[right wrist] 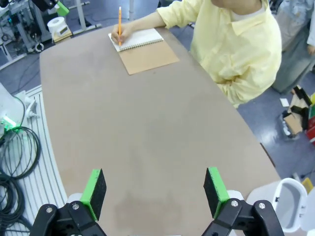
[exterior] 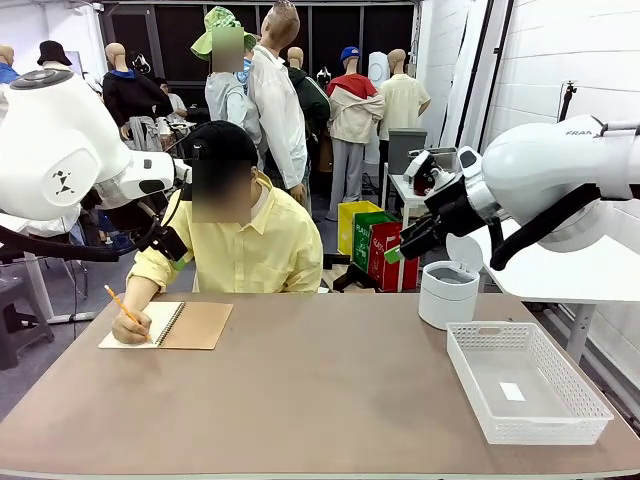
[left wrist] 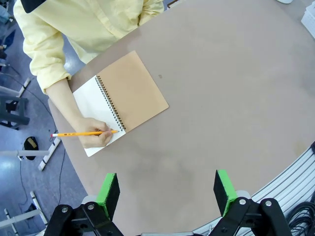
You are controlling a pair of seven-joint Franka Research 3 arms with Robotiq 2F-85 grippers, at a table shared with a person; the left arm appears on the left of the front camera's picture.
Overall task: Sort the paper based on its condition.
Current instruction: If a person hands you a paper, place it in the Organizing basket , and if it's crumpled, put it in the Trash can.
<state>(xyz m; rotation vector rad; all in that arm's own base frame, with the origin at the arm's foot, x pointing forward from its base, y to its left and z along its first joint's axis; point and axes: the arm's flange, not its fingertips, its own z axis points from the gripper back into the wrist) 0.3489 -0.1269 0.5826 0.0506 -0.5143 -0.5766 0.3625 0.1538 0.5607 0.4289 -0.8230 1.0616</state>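
The paper is in the white basket. A person in a yellow shirt sits at the far side and writes with an orange pencil on the white page of an open spiral notebook with a brown cover. From above, the notebook lies well beyond my left gripper, which hangs open over bare table. My right gripper is also open and high over the table, with the notebook far off. From the front, the left gripper hovers by the person's shoulder and the right gripper above the table's right.
A white mesh basket stands at the right front of the brown table, with only a small white paper on its floor. Behind it is a white lidded bin, lid up. The bin sits beside the right gripper.
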